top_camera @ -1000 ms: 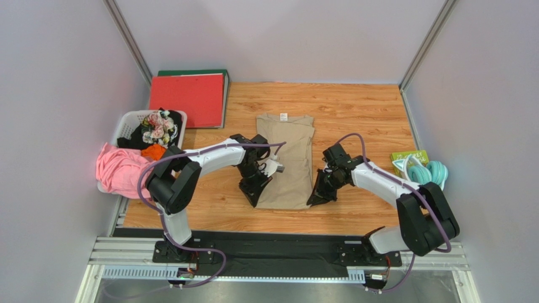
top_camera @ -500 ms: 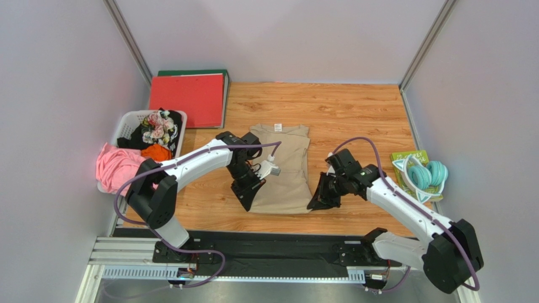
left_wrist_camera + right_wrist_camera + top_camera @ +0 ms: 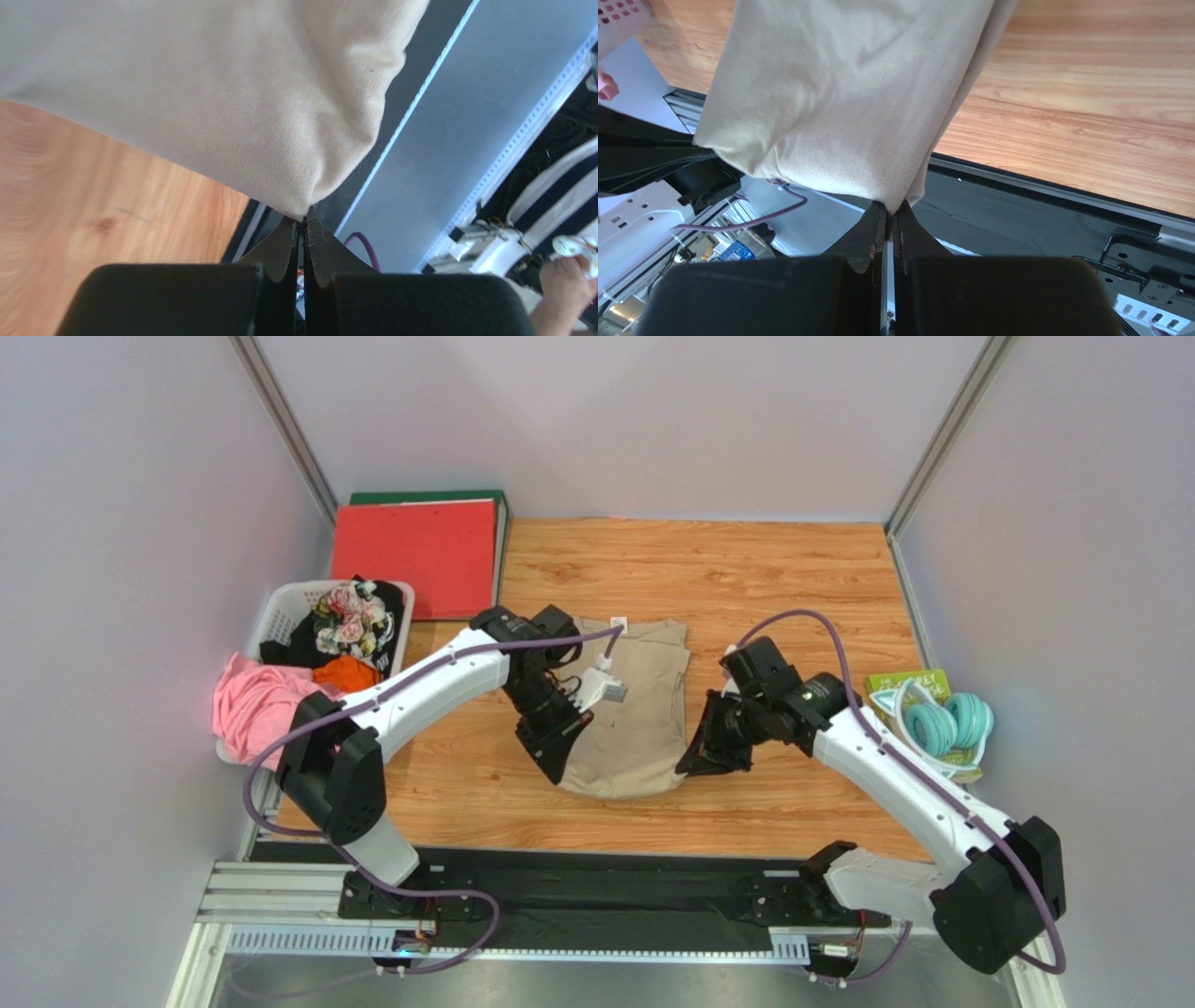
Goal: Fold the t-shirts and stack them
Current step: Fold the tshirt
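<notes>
The left end effector (image 3: 303, 218) and right end effector (image 3: 890, 208), each pinched tight on the tan t-shirt (image 3: 634, 714), have lifted its near hem off the table, so the fold is only just starting.

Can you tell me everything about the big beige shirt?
The tan t-shirt is plain soft cloth, folded into a long strip, a small white label at its far end, which lies on the wooden table. The shut left gripper and right gripper pinch its near corners, holding them up.
</notes>
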Motion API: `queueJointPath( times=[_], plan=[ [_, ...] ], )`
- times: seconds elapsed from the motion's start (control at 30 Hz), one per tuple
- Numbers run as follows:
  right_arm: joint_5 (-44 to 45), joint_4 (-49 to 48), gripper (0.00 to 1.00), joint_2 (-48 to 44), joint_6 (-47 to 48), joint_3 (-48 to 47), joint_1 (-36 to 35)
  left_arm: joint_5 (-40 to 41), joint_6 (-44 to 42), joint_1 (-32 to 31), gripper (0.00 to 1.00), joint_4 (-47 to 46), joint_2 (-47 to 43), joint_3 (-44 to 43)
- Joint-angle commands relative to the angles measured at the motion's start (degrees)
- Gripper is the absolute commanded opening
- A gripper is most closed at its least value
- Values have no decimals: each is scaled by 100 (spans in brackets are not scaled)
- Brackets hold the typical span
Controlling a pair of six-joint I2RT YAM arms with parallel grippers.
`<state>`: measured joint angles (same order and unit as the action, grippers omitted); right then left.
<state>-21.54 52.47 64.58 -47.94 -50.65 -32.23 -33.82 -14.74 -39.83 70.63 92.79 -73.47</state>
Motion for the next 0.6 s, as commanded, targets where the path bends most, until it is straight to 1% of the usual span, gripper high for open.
queueJointPath(
  times=[0.0, 0.2, 0.4, 0.57],
  plan=[
    [264, 62, 0, 379, 285, -875, -3, 121, -20, 239, 0, 293, -25, -1078],
    [317, 79, 0, 898, 549, -1824, 252, 630, 208, 590, 0, 390, 370, -2108],
    [317, 53, 0, 1276, 716, -2369, 533, 798, 411, 1012, 0, 232, 836, -2478],
    [142, -166, 0, 1601, 813, -2493, 849, 877, 455, 1232, 0, 91, 1109, -2637]
  ],
)
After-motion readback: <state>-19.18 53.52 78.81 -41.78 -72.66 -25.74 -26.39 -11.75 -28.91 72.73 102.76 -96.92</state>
